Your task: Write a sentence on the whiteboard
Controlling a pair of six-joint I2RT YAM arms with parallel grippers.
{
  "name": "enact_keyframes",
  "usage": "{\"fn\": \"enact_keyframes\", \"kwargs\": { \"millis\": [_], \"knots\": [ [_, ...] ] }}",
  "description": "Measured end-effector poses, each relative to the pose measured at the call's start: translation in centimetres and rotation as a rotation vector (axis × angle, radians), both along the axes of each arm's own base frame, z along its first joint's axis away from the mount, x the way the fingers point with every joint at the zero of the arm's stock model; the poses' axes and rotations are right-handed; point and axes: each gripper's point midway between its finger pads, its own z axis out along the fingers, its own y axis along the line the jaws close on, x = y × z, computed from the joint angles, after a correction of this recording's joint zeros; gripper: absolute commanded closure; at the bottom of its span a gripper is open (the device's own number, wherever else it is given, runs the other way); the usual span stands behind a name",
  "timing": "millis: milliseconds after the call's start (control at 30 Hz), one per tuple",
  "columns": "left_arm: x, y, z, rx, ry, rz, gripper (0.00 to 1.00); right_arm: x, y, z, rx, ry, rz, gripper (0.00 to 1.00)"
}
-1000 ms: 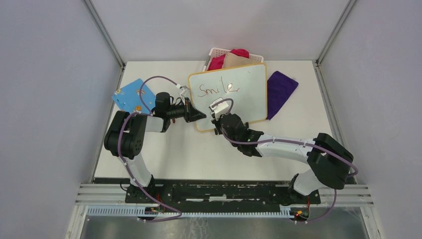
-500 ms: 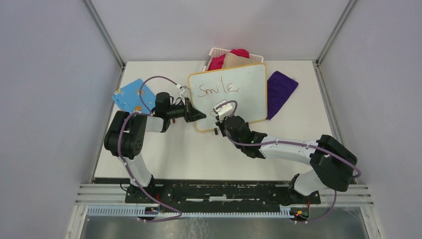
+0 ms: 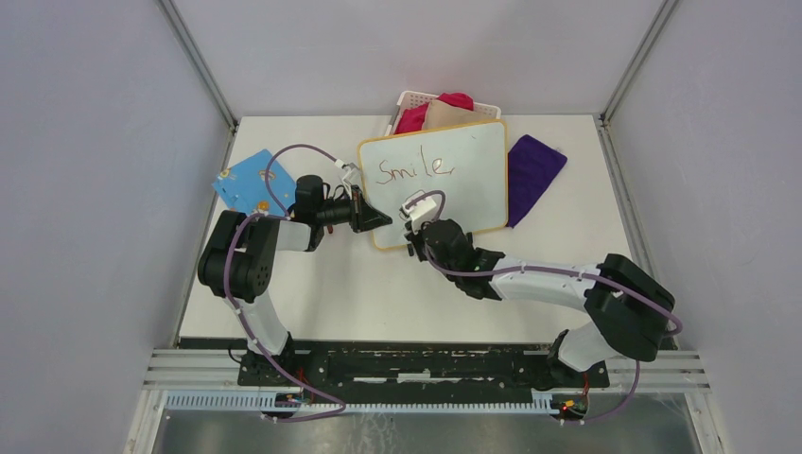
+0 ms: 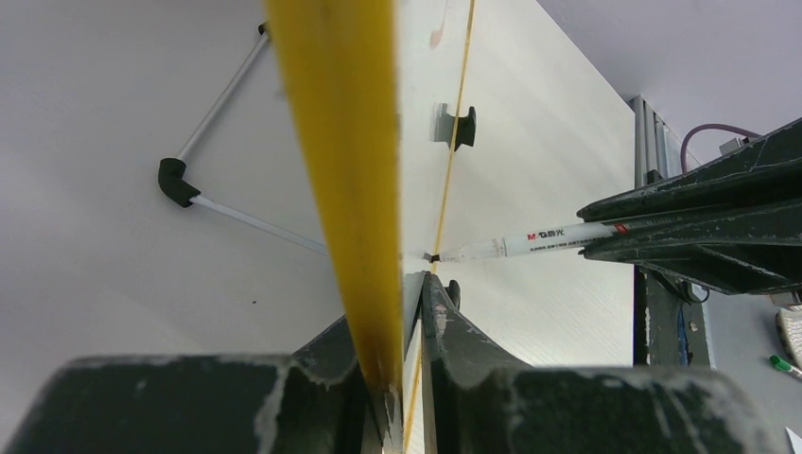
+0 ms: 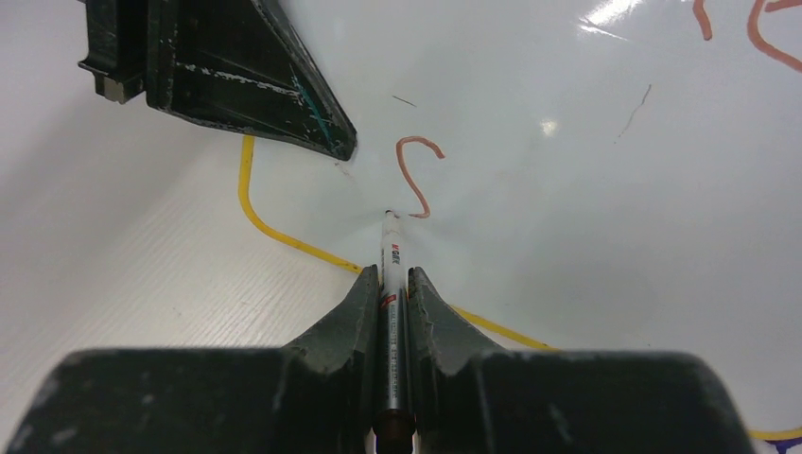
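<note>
Left arm: elbow folded, forearm reaching right; left gripper (image 3: 371, 219) clamped on the yellow left rim of the whiteboard (image 3: 468, 184), which lies at the table's rear centre. On it, the sentence (image 3: 414, 169): "Smile," with a red S beneath. Right arm: stretched low leftward; right gripper (image 3: 416, 244) pinching the marker (image 5: 390, 274), tip touching the board near its lower-left corner.

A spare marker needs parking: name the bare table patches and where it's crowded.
Bare: the near-left table strip between the whiteboard and the left arm's base; the far-left corner beyond the blue board. Crowded: far centre, around whiteboard, basket, purple cloth.
</note>
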Motion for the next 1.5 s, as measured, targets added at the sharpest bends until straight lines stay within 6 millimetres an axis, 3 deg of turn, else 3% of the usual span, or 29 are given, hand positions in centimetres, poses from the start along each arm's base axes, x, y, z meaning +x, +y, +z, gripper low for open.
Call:
{"fn": "enact_keyframes", "kwargs": {
  "millis": [300, 533, 767, 967, 1500],
  "knots": [
    [0.0, 0.0, 0.0, 0.0, 0.0, 0.0, 0.98, 0.4, 1.9, 1.2, 0.029, -0.009, 0.028, 1.0],
    [0.0, 0.0, 0.0, 0.0, 0.0, 0.0, 0.98, 0.5, 2.2, 1.5, 0.034, -0.012, 0.032, 1.0],
    [0.0, 0.0, 0.0, 0.0, 0.0, 0.0, 0.98, 0.2, -0.2, 3.3, 0.068, -0.046, -0.006, 1.0],
    [0.0, 0.0, 0.0, 0.0, 0.0, 0.0, 0.98, 2.0, -2.4, 4.9, 0.104, -0.078, -0.073, 1.0],
    [0.0, 0.0, 0.0, 0.0, 0.0, 0.0, 0.98, 2.5, -1.9, 3.7, 0.079, -0.054, -0.074, 1.0]
  ]
}}
